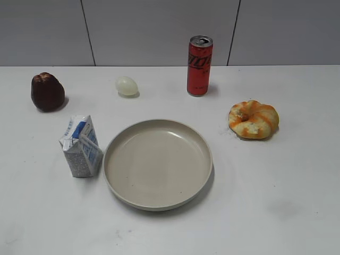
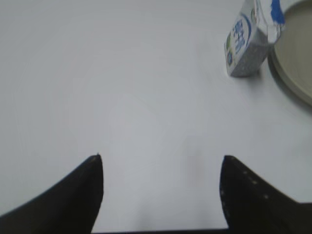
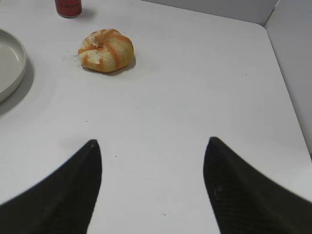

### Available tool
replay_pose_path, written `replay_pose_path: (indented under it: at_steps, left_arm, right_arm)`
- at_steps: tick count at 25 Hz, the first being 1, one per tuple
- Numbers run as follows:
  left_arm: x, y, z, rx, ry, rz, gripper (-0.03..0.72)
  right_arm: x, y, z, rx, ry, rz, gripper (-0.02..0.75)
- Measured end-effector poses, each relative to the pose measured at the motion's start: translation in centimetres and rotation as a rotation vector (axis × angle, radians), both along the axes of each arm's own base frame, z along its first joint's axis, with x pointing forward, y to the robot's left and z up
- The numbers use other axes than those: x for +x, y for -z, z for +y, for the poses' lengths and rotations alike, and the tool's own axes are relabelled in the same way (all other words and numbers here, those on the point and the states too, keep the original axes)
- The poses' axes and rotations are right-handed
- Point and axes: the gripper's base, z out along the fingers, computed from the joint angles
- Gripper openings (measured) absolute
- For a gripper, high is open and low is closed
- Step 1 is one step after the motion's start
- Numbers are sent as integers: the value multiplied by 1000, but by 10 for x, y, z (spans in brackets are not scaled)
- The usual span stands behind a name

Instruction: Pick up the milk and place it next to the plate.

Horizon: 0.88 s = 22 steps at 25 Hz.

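The table (image 1: 276, 212) is white and carries everything; I take the plate (image 1: 158, 163) as my landmark, since it is the widest thing on it. The plate lies flat near the middle of the table, round, beige-grey, with a raised rim. To the right of the plate and a little behind it sits a yellow-orange bun (image 1: 253, 119), well apart from the rim. Behind the plate, slightly to the right, a red can (image 1: 200, 66) stands upright. The milk (image 1: 81, 146) stands upright just beside the plate's left rim, a small white-and-blue carton; whether it touches the rim I cannot tell. Far to the left behind the plate rests a dark brown-red lump (image 1: 47, 92), and behind the plate, left of the can, a small pale egg-shaped thing (image 1: 126, 85)

My left gripper (image 2: 161, 195) hangs over bare table left of the plate, fingers spread apart, holding nothing. My right gripper (image 3: 151, 190) hangs right of the plate, fingers likewise spread and empty
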Motion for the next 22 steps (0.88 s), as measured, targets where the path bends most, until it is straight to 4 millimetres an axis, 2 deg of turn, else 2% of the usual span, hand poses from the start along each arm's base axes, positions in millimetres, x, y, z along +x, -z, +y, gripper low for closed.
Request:
replay_pose_path:
  at_steps: [7, 22]
  left_arm:
    - [-20, 1, -1, 8, -1, -131, 558]
    - [-20, 1, -2, 6, 1, -136, 558]
  right_arm:
    - [0, 0, 0, 0, 0, 0, 497]
    - [0, 0, 0, 0, 0, 0, 497]
